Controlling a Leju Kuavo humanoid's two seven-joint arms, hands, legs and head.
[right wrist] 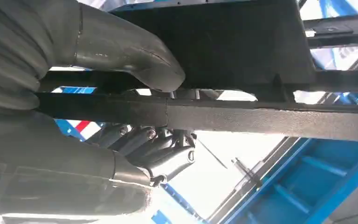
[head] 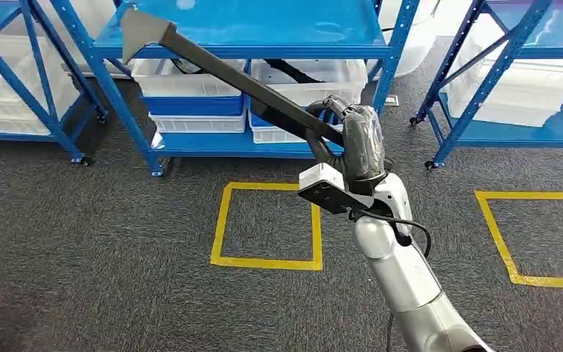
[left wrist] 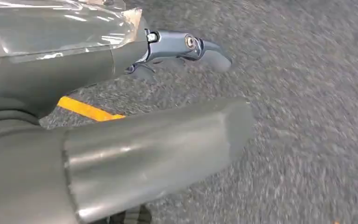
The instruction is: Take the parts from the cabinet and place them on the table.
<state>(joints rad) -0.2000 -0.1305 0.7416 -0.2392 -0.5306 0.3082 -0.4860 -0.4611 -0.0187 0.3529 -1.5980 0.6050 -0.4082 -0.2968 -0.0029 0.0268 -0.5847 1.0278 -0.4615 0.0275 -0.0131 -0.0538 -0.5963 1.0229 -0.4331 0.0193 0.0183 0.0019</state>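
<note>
Head view: right hand (head: 352, 139) grips long dark part (head: 220, 70) raised near blue cabinet (head: 264, 44); left wrist view: left hand (left wrist: 121, 140) over carpet, fingers extended, holding nothing; right wrist view: fingers (right wrist: 154, 149) wrapped around part — far tip could snag shelf.

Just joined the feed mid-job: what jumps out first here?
The right hand grips a long dark part slanting up to the blue cabinet, which holds white bins. Yellow tape squares mark the grey carpet in front of the cabinet.
</note>
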